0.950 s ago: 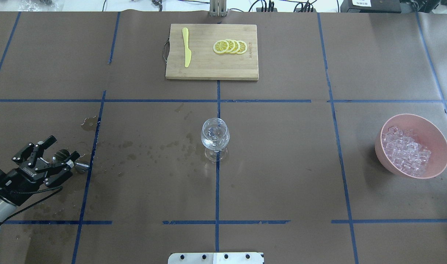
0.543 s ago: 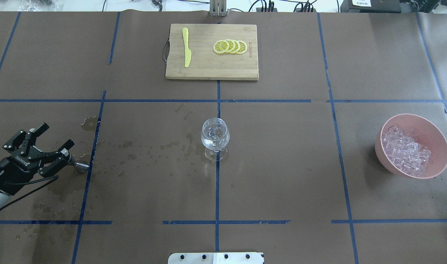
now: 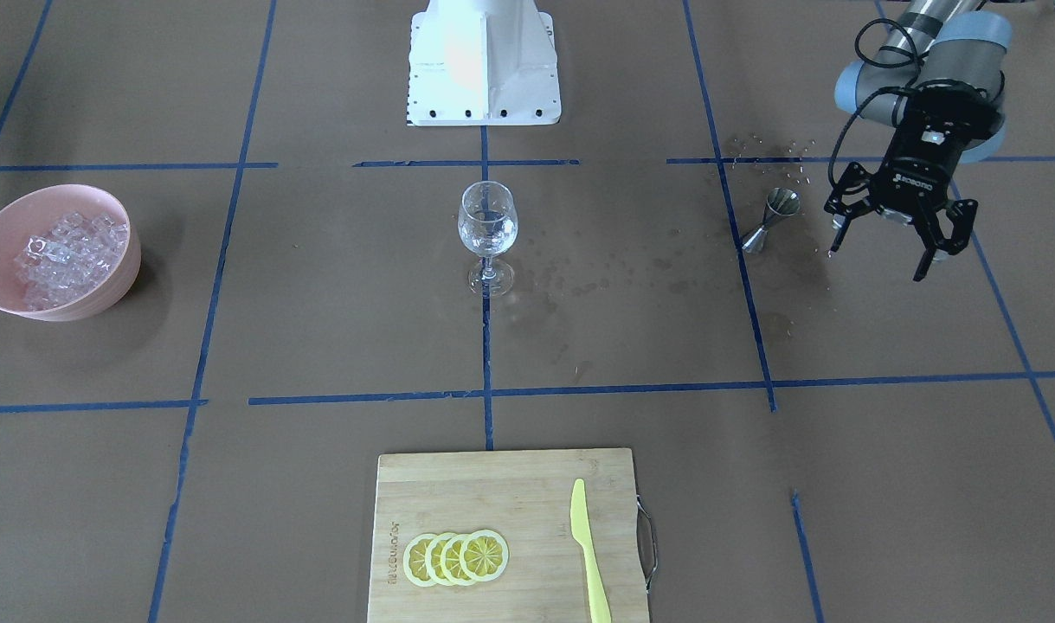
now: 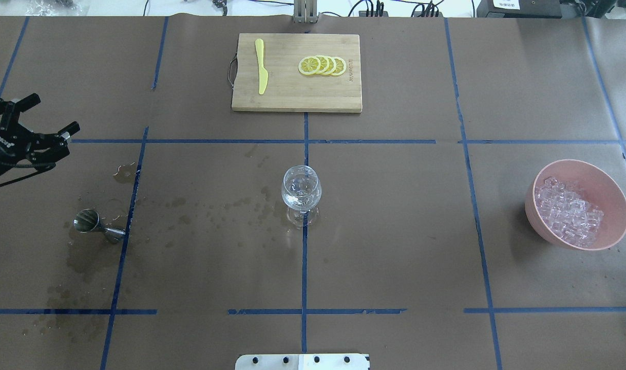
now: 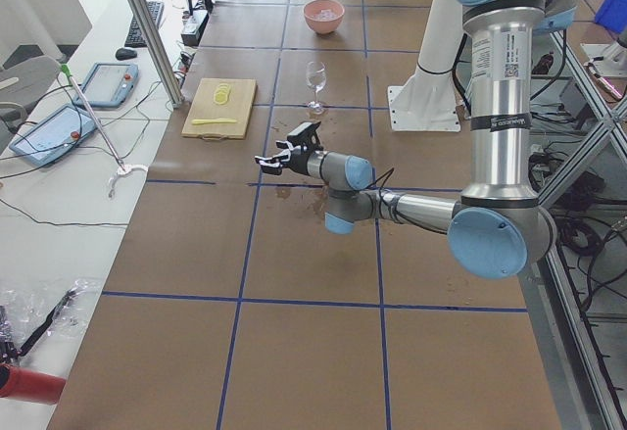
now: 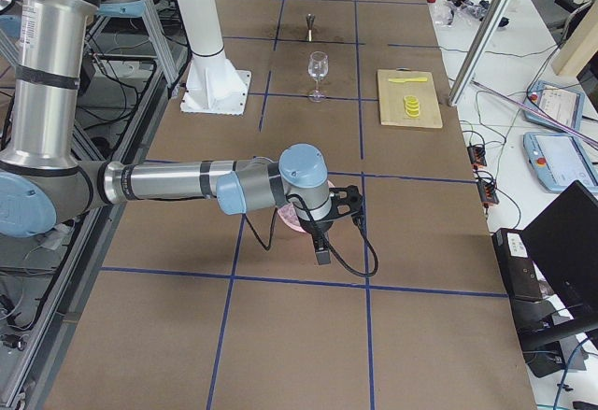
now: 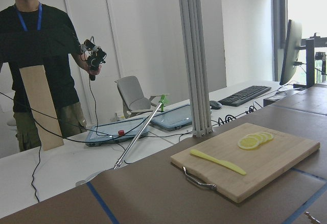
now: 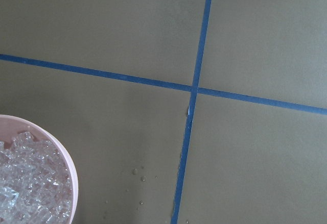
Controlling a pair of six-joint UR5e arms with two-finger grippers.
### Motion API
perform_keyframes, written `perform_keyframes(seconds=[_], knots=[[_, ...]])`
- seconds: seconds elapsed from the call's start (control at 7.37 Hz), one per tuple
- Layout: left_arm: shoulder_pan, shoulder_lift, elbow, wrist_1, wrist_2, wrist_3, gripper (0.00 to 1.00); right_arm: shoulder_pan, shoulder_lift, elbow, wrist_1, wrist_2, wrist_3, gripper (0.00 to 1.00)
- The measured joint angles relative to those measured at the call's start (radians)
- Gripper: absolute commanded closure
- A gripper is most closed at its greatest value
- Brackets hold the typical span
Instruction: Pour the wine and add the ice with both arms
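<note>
Brown paper with blue tape lines covers the bench point(image 4: 395, 231), and nearest the robot we see its white base plate point(image 4: 302, 361). Further out, three things sit in a row, well apart. On the robot's left a small metal measuring cup point(image 4: 98, 226) rests among dark wet spots. In the centre a stemmed glass point(image 4: 301, 192) stands upright on a tape line, with the wine point(image 4: 300, 198) low in its bowl as a little clear liquid. On the right a pink bowl point(image 4: 531, 210) holds the ice point(image 4: 569, 216), heaped as glinting cubes.

The right tool point(image 6: 322, 247) hangs just beside that bowl, and its fingers stand wide open. The left tool point(image 4: 56, 110) hovers beyond the measuring cup, clear of it, its fingers spread wide with nothing between them.

Farthest off lies a wooden cutting board point(image 4: 292, 97). On it we find a yellow knife point(image 4: 261, 67) and a row of overlapping lemon slices point(image 4: 323, 66).
</note>
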Motion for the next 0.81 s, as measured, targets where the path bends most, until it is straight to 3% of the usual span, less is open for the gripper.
perform_keyframes(seconds=[0.27,0.54,0.81], knots=[[-0.229,-0.124,-0.012,0.331,-0.26,0.029,0.0,0.0,-0.001,-0.001,0.0,0.0,0.0,0.0],[-0.374,-0.193,-0.015,0.583,-0.416,0.073,0.0,0.0,-0.003,-0.001,0.0,0.0,0.0,0.0],[-0.533,-0.209,-0.019,0.804,-0.551,0.278,0.0,0.0,-0.002,0.003,0.0,0.001,0.008,0.0]])
